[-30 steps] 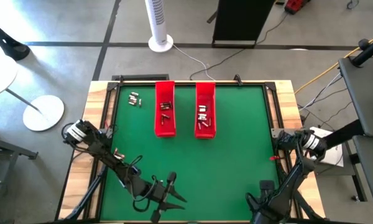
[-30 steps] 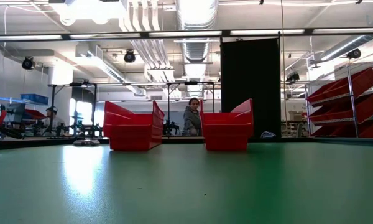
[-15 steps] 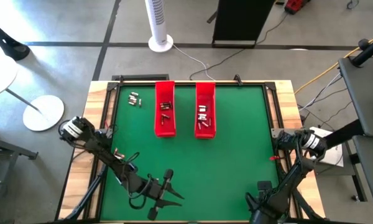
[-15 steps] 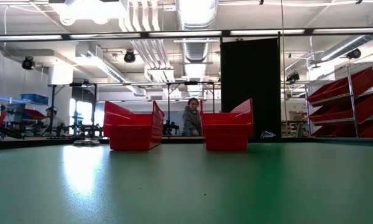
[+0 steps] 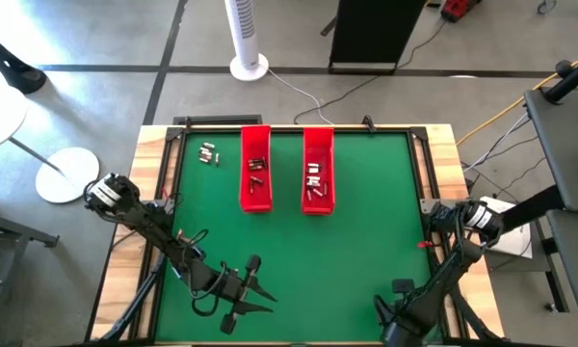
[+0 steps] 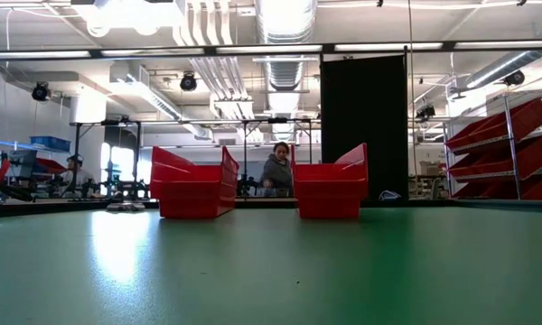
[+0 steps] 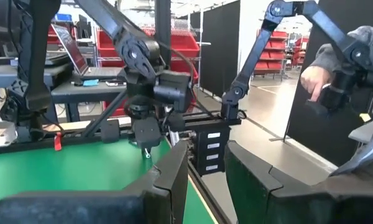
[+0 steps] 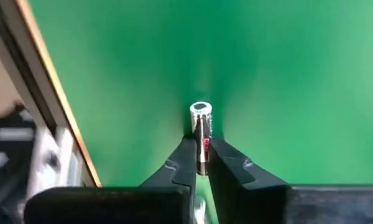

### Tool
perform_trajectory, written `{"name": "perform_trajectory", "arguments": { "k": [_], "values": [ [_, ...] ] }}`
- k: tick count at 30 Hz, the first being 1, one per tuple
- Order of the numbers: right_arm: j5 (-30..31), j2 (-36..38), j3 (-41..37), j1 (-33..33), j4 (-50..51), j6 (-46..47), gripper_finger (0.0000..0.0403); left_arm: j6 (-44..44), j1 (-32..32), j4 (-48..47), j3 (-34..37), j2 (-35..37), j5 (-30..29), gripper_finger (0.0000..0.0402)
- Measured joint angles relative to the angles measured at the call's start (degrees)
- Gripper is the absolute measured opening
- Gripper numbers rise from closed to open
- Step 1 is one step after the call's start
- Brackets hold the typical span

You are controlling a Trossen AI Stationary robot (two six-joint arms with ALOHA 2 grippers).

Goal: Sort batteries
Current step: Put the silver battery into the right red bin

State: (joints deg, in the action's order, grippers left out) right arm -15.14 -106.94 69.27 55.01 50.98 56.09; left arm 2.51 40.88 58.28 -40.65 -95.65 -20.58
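From the high view, a green-topped table (image 5: 366,231) with a wooden border is seen, with two long red plastic trays (image 5: 255,169) set side by side near its far edge. Small silvery-grey cylindrical batteries (image 5: 314,179) are seen lying in both trays, and a few more (image 5: 208,152) are seen loose on the green surface just beside the left tray. The left gripper (image 5: 239,304) is held near the table's near edge, left of centre; the right gripper (image 5: 390,323) is held at the near edge on the right.

In the low view, the two red trays are seen across the bare green surface, with a person (image 6: 275,171) seated in the room behind them.

In the left wrist view, the left gripper's dark fingers (image 7: 174,177) are parted slightly, with nothing between them.

In the right wrist view, the right gripper (image 8: 201,158) is closing on one silvery battery (image 8: 201,121), on the green surface.
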Motion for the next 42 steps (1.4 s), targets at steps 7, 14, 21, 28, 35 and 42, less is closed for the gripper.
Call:
{"name": "perform_trajectory", "arguments": {
  "k": [7,14,21,28,35,42],
  "values": [
    [11.74,-0.07,2.67,-4.17,-3.2,-4.2,0.0013,0.13,-0.11,-0.07,0.12,-0.51,-0.02,0.0087],
    [23.19,-0.07,1.51,-9.54,-8.79,-8.05,0.0012,0.42,-0.07,-0.32,0.36,-0.53,-1.2,0.0087],
    [31.75,-0.09,-1.3,-14.59,-19.39,-14.75,0.0012,3.7,-0.22,-5.17,0.69,-0.85,-6.46,0.0087],
    [35.39,0.15,-8.4,-19.58,-36.47,-18.47,0.0012,8.11,-1.58,-7.17,0.69,-2.95,-7.45,0.0087],
    [38.69,0.2,-14.09,-21.18,-47.55,-20.9,0.0013,13.2,-5.03,-7.85,0.67,-6.72,-7.45,0.0087],
    [41.76,0.08,-15.71,-20.94,-49.69,-20.92,0.0015,14.64,-9.35,-7.89,-1.17,-13.53,-7.41,0.0098]
  ]
}}
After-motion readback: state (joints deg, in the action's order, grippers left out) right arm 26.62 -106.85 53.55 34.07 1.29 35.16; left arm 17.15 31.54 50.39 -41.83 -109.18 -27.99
